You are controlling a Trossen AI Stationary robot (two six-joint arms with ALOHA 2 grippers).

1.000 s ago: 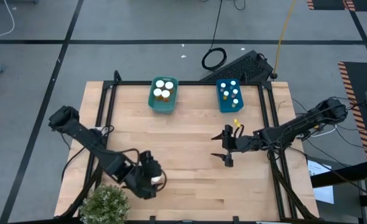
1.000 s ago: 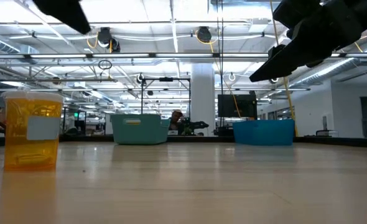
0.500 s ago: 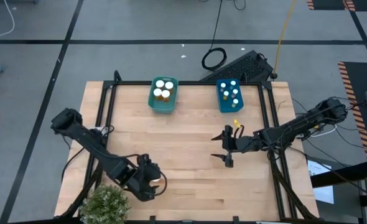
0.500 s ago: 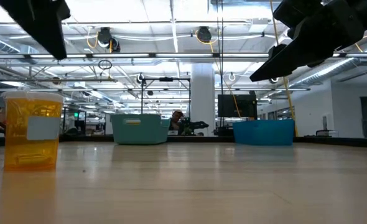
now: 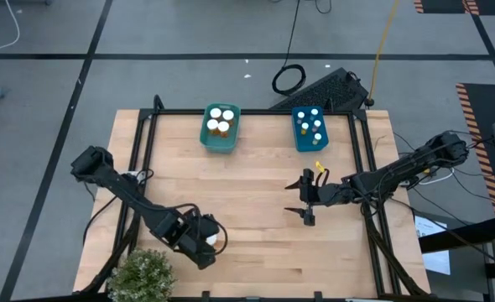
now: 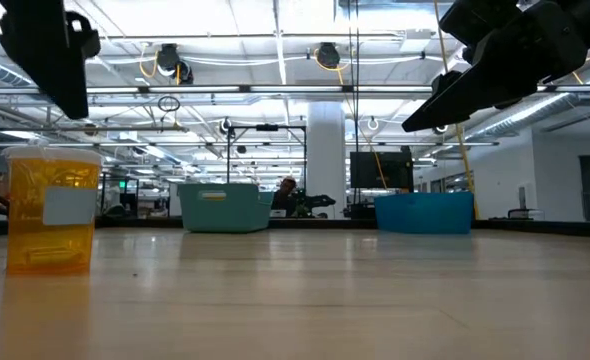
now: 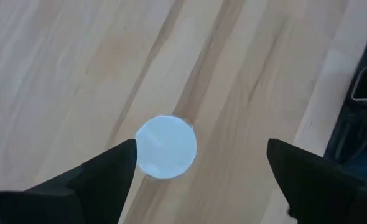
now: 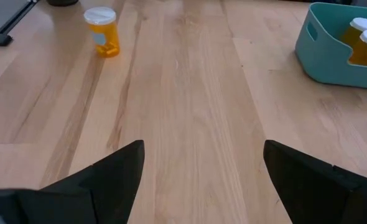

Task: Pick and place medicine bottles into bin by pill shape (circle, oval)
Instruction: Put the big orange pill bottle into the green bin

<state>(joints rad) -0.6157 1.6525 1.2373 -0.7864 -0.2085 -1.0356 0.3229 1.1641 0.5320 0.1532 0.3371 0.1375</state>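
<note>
One orange medicine bottle (image 6: 53, 208) with a white cap (image 7: 165, 147) stands upright on its base near the table's front left. My left gripper (image 7: 202, 149) hovers open above it, pointing down; the cap lies near one fingertip, and nothing touches. In the high view that gripper (image 5: 204, 245) partly covers the bottle (image 5: 215, 238). My right gripper (image 5: 304, 201) waits open above the table's middle right, holding nothing. The teal bin (image 5: 221, 127) and the blue bin (image 5: 311, 127) at the far edge each hold several white-capped bottles.
A potted green plant (image 5: 143, 273) sits at the near left corner, close to my left arm. A black frame (image 5: 138, 143) runs along the table's edges. Bare wood (image 5: 256, 184) lies between the bins and both grippers.
My left gripper has come down a little over the bottle and turned somewhat, its fingers pointing down at a slight slant. The bottle has stayed where it stood. My right arm has kept still.
</note>
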